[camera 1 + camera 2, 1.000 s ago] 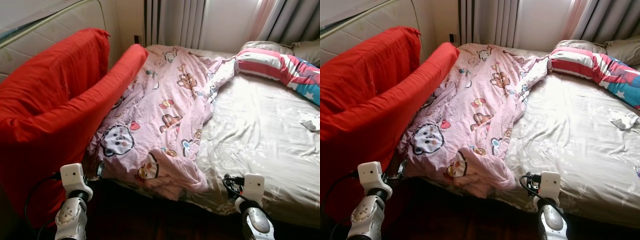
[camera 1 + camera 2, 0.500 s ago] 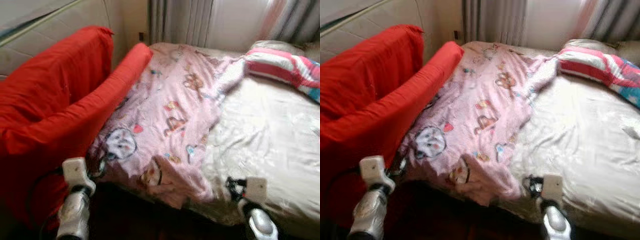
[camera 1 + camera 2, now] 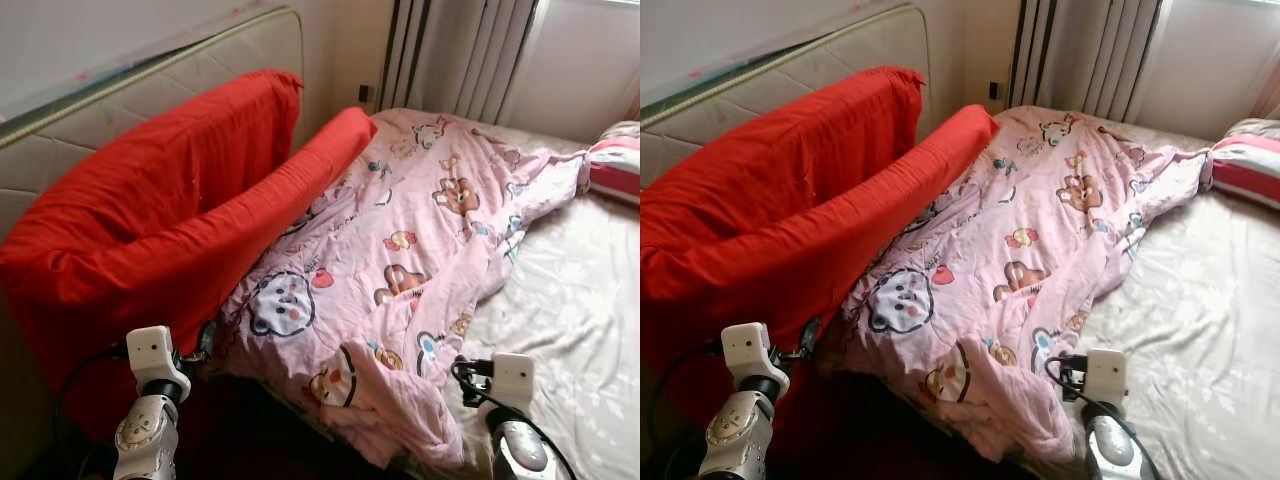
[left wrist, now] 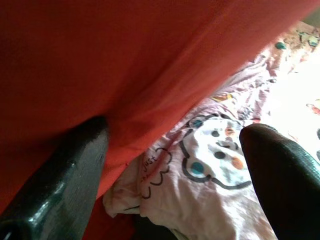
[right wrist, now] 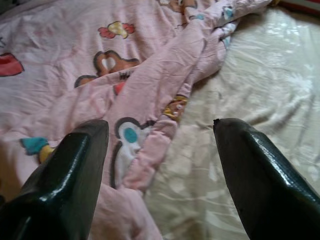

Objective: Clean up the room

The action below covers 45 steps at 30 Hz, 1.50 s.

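Camera swung left since earlier frame. Pink cartoon quilt (image 3: 400, 260) runs lengthwise up bed (image 3: 590, 330), hem just ahead of right gripper (image 5: 160, 165); left gripper (image 4: 175, 165) beside red cover (image 3: 170, 220); both jaws wide, empty.

I am looking into a home bedroom: a bed (image 3: 560, 290) with a cream sheet, a rumpled pink cartoon-print quilt (image 3: 400, 260), a striped pillow (image 3: 612, 168), a padded headboard (image 3: 150, 110) with a folded red cushion in front of it, and grey curtains (image 3: 460, 55) behind.
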Available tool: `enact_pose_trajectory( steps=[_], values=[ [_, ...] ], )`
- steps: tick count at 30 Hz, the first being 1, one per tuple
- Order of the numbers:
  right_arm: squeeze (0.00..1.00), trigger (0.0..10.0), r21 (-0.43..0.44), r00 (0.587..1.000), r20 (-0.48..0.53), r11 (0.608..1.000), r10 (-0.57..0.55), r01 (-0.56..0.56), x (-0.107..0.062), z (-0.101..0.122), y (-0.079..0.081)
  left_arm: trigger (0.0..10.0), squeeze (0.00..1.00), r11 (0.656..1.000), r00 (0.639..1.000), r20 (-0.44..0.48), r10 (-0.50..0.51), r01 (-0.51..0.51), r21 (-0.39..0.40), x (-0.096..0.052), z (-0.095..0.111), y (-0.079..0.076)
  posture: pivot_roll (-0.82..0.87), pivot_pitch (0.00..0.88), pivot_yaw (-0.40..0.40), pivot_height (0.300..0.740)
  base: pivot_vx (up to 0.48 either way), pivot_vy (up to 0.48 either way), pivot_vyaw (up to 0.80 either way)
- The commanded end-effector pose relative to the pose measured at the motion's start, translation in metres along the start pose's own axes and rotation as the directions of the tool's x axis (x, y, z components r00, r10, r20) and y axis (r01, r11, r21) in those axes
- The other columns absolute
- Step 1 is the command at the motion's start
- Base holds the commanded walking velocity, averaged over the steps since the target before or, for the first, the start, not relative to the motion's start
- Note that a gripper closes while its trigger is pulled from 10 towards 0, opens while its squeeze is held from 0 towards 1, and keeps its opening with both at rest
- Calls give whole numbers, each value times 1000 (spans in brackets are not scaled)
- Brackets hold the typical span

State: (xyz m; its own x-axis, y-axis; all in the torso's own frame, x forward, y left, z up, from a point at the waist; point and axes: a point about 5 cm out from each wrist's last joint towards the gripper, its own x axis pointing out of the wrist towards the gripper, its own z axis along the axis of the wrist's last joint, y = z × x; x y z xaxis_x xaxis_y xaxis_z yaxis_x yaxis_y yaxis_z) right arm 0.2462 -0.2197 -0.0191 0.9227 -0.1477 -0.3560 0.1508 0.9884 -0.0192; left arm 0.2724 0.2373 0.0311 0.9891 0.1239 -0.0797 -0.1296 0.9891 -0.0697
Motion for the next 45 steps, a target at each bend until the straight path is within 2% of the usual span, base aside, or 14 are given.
enact_pose_trajectory(
  steps=[1, 13, 32, 45],
  values=[
    [0, 10000, 9, 1000, -8, 1000, 10, -10, 0, -1, 4, 10000, 0, 1000, 1000, -13, -2, 2, 10, 1, 0, 1, -15, 40, -30, 740, 0, 0, 0],
    [0, 10000, 19, 1000, 3, 1000, -6, 6, 0, 0, 2, 10000, 0, 1000, 999, -17, -27, 27, 0, 0, -2, -5, -14, 42, -30, 740, 0, 0, 0],
    [0, 10000, 1, 1000, -8, 1000, -23, 23, 2, 0, 1, 10000, 0, 1000, 999, -31, -30, 30, -8, -4, -7, -7, -15, 49, -35, 740, 0, 0, 0],
    [0, 10000, -12, 1000, -24, 1000, -15, 15, 1, -1, 2, 10000, 0, 999, 999, -30, -37, 37, -11, -5, -7, -10, -17, 56, -41, 660, 0, 0, 0]
  ],
)
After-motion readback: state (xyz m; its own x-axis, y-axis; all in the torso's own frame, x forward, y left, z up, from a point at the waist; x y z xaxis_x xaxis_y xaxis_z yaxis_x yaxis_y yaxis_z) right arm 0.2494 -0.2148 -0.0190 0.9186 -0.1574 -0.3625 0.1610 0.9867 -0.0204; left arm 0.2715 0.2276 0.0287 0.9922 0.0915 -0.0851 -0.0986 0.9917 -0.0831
